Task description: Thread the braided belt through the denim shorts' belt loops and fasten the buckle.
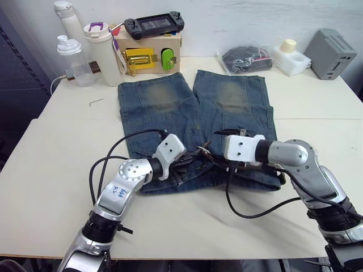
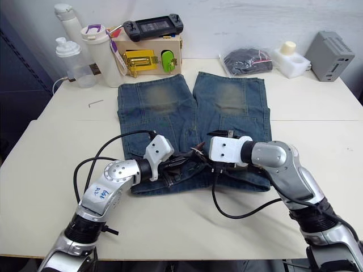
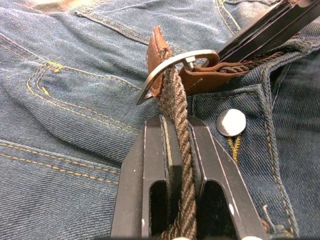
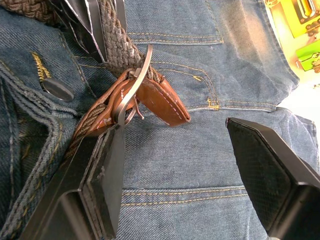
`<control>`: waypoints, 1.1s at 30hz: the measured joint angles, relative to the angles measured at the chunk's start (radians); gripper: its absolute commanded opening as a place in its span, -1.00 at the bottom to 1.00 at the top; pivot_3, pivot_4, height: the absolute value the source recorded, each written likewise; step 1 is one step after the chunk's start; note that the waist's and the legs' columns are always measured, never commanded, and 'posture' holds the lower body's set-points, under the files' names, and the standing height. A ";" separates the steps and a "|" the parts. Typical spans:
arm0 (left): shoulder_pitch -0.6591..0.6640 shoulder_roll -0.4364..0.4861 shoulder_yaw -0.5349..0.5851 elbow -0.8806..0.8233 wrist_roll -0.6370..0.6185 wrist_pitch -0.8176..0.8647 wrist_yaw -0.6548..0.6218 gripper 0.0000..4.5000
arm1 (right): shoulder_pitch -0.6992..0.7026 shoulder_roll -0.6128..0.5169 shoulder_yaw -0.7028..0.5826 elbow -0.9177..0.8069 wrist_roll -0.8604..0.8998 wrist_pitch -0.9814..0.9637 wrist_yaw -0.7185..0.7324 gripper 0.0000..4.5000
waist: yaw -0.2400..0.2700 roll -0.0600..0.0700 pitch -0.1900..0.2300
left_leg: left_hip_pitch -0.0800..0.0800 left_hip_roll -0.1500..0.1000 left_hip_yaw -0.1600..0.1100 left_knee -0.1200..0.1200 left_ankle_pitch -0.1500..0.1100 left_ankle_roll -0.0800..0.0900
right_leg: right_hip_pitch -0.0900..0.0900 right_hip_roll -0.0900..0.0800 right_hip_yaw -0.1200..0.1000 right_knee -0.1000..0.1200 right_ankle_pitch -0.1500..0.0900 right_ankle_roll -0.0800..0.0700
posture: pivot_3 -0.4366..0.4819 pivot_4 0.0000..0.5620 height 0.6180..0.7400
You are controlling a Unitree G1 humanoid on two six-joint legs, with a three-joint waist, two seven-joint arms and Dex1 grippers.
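At the waistband of the denim shorts, the limp braided belt enters its rigid buckle. My left gripper pinches the braid; my right gripper gapes wide beside it. I'd grip near the frame.

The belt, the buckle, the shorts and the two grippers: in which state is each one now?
Belt: its end passes through the buckle frame, pinched by the left gripper.
Buckle: tilted up off the denim, not fastened.
Shorts: lying flat on the table, metal button done up.
Left gripper: shut on the belt.
Right gripper: open, beside the buckle.
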 measured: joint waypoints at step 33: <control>-0.063 0.053 -0.092 0.112 0.232 -0.317 -0.036 -1.00 | -0.014 -0.001 0.045 0.071 -0.125 -0.173 -0.004 -0.95 | -0.001 0.000 0.000 | 0.000 0.000 0.001 0.001 0.000 0.000 | -0.001 0.000 0.000 0.001 0.000 0.000 | -0.05 -0.47 -0.56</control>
